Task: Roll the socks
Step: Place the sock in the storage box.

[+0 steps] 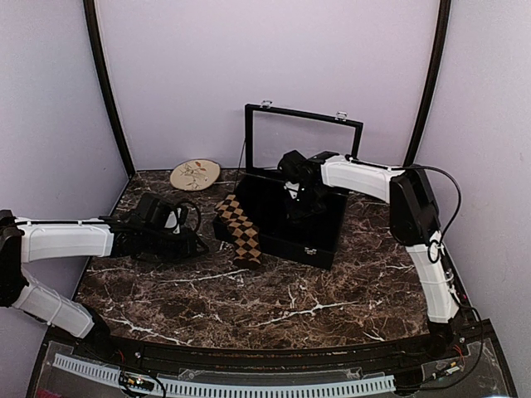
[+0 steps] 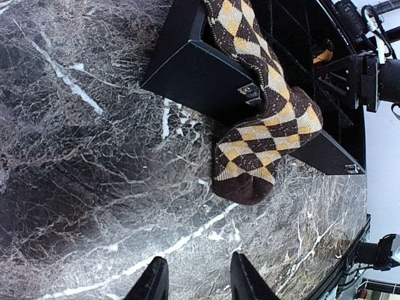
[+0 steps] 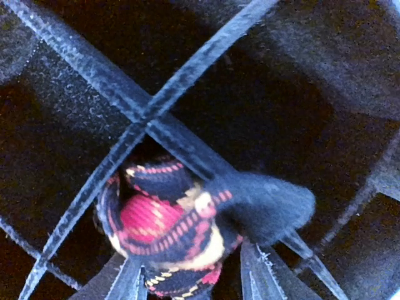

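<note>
- My left end effector (image 2: 199,267) hangs open over the dark marble worktop (image 2: 94,187). Its two fingers are apart with only bare stone between them, so it holds nothing.
- It sits on the left side of the worktop, pointing toward the tan-brown sock (image 2: 269,128), near it but not touching.
- That sock is unrolled and draped over the front edge of the black case (image 1: 311,240). Its upper length lies across the rim into the case, and its dark toe end drops down the outer wall onto the worktop.
- My right end effector (image 3: 190,259) reaches down into the case, with the arm stretched in from the right.
- Its fingers (image 3: 256,278) stand apart on either side of the red sock (image 3: 159,228). As far as I can see they are loose around it rather than clamped.
- The red, orange and black sock is bundled into a ball and sits low in one cell of the divider grid (image 3: 156,106), just below a crossing of two dividers. A black end of it pokes out to the right over a divider.
- I cannot tell which cell that is. The top view puts my right end effector at about the middle of the case.
- The glass lid (image 1: 303,137) stands upright, open at the back of the case.
- A pale round plate (image 1: 195,174) with a leaf pattern lies at the rear left of the worktop, well apart from both socks.
</note>
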Available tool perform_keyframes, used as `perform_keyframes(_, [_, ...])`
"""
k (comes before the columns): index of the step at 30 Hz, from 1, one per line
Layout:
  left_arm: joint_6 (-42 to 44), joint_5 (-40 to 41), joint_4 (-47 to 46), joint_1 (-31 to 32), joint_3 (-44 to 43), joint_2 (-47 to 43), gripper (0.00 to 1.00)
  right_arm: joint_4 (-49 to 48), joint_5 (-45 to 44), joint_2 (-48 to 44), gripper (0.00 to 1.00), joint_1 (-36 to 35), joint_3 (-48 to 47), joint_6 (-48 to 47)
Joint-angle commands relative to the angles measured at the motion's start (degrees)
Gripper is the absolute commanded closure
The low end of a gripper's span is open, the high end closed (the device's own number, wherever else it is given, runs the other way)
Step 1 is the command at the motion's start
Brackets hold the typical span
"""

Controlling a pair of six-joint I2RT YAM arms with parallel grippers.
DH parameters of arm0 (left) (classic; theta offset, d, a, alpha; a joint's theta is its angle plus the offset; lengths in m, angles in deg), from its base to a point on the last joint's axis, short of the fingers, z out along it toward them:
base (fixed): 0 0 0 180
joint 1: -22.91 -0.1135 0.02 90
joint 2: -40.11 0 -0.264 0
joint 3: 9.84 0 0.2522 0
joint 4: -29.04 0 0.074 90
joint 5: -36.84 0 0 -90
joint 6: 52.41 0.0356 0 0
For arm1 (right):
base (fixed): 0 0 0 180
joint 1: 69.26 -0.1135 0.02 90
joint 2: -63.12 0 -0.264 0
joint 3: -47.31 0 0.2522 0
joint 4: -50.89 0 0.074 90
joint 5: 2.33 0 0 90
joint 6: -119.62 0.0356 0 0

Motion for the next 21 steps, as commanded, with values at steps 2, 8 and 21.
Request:
perform_keyframes(2, [-0.4, -0.7, 0.6, -0.3, -0.3, -1.5, 0.63, 2.5, -4.2, -4.9, 0.52, 2.5, 1.0, 1.5])
perform_keyframes(8, [-0.6, -1.2, 0.1, -0.3, -0.4, -1.1, 0.63, 1.5, -4.0, -7.0, 0.51, 2.4, 0.8, 1.9])
perform_keyframes(21, [-1.3, -1.5, 0.0, -0.3, 0.6, -1.3, 0.63, -3.7, -2.0, -7.8, 0.62, 1.8, 1.3, 2.2])
